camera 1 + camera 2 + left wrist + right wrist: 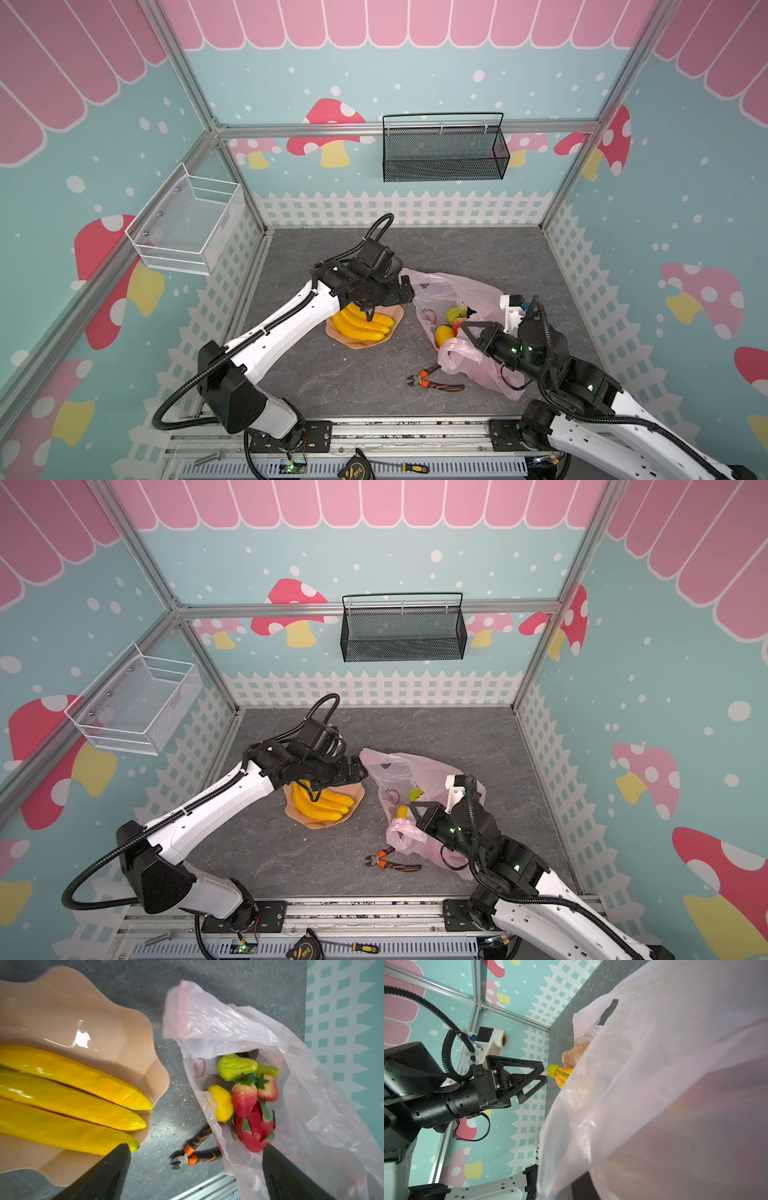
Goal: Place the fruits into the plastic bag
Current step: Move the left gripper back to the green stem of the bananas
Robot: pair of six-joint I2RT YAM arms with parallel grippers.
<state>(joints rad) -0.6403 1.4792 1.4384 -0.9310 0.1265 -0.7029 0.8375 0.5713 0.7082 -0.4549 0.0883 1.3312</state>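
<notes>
Yellow banana bunch [72,1095] lies on the plate [62,1012]. Left gripper [404,287] jaws stand spread nearby. Right gripper [465,328] jaws pinch the plastic bag [449,286].

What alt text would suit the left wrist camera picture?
An open pink plastic bag holds a lemon, strawberries, green fruits and a red dragon fruit; beside it, a yellow banana bunch lies on a peach wavy plate. Orange-handled cutters lie on the grey table by the bag.
</notes>
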